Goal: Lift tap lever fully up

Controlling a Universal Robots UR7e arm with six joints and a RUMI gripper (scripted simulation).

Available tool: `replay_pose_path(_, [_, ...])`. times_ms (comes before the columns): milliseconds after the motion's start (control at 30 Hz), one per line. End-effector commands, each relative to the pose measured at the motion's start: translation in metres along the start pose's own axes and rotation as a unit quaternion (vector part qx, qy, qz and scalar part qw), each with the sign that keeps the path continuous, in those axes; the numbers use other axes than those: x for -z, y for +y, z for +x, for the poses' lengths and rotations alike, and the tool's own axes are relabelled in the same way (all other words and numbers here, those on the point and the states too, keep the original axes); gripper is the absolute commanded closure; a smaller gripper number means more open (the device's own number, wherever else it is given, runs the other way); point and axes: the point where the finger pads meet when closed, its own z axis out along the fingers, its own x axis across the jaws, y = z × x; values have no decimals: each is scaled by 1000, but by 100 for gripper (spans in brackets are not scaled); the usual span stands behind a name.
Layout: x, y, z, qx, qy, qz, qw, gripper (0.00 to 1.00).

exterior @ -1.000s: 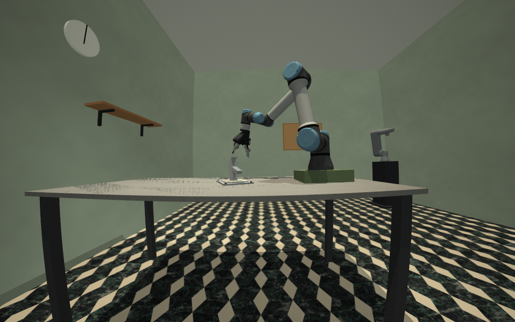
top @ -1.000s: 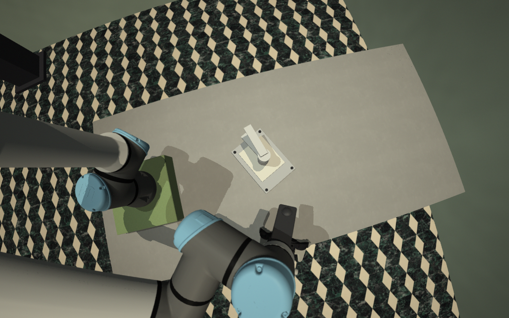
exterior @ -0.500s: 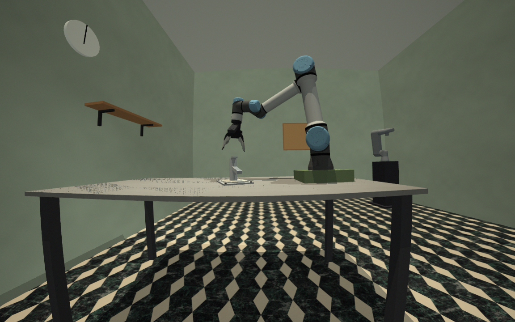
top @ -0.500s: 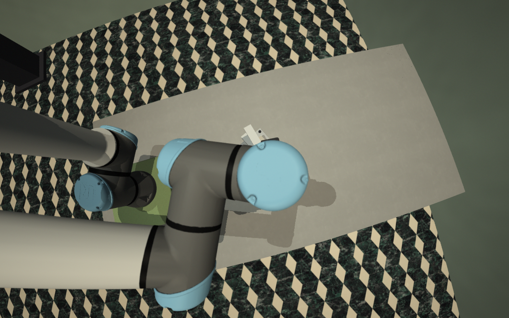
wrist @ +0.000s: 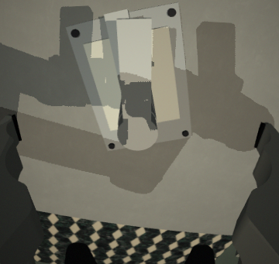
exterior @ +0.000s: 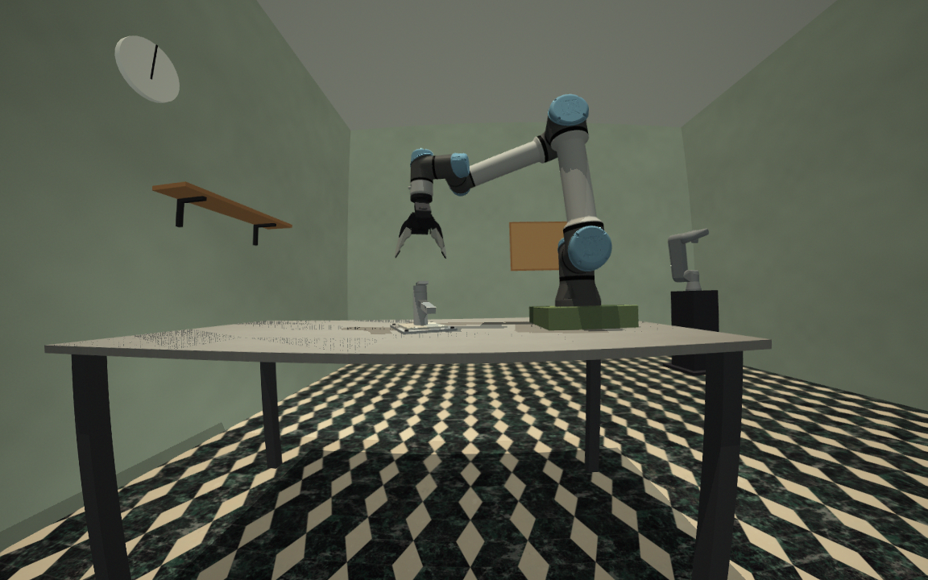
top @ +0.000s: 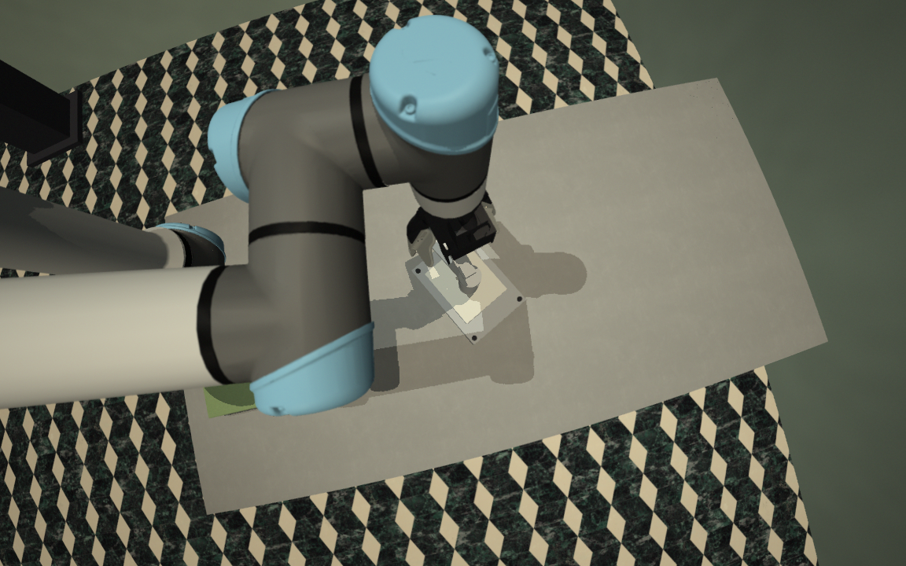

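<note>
Grey bench (exterior: pixel 237 345) carries the tap (exterior: pixel 421 303) on its plate (top: pixel 499 310), near the middle, toward the far edge | progress: nothing done, lever (wrist: pixel 133 49) not yet touched or raised, whole lift left | gripper (exterior: pixel 421 248) hangs well above the tap, jaws spread wide, holding nothing, touching nothing

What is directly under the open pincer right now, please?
The tap on its flat plate stands below the open, empty pincer, with clear air between. The top view partly hides the tap.
</note>
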Motion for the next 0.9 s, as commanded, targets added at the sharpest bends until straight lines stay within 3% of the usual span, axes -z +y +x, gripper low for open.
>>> replay_pose_path(0, [6,-24,-3,24,-7,4,1000,0])
replay_pose_path(233, [7,-28,-4,29,-9,5,1000,0])
replay_pose_path(267, [7,-28,-4,29,-9,5,1000,100])
replay_pose_path(867, [7,-28,-4,29,-9,5,1000,100])
